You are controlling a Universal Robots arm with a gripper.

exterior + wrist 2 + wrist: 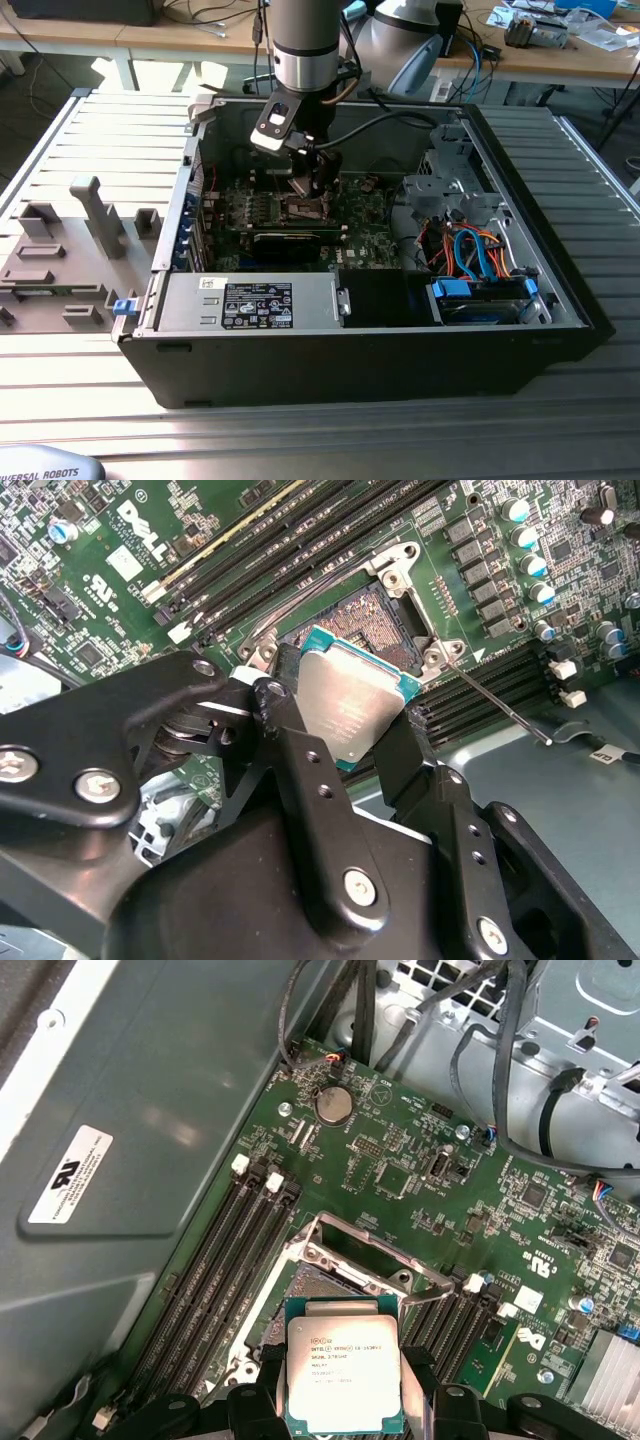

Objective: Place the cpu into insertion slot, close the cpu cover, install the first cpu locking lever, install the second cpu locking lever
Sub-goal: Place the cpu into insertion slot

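Black two-finger gripper point(318, 192) on the grey arm, upper centre of the exterior view, reaches into the open black computer case point(560, 300); fingers point(275, 705) closed partway on two opposite edges of the small square silver-topped cpu point(344, 1375), clamped between them in both wrist views; cpu tilted, held just over one edge of the small dark square insertion slot point(365, 615) with metal rim, not seated; cannot tell if a corner touches; thin silvery cpu cover point(380, 1248) frame stands raised, slot uncovered; thin silver wire lever point(500, 705) sticks out from a slot corner, unlatched; green motherboard point(370, 240) around slot, long black memory slots point(215, 1260) beside it
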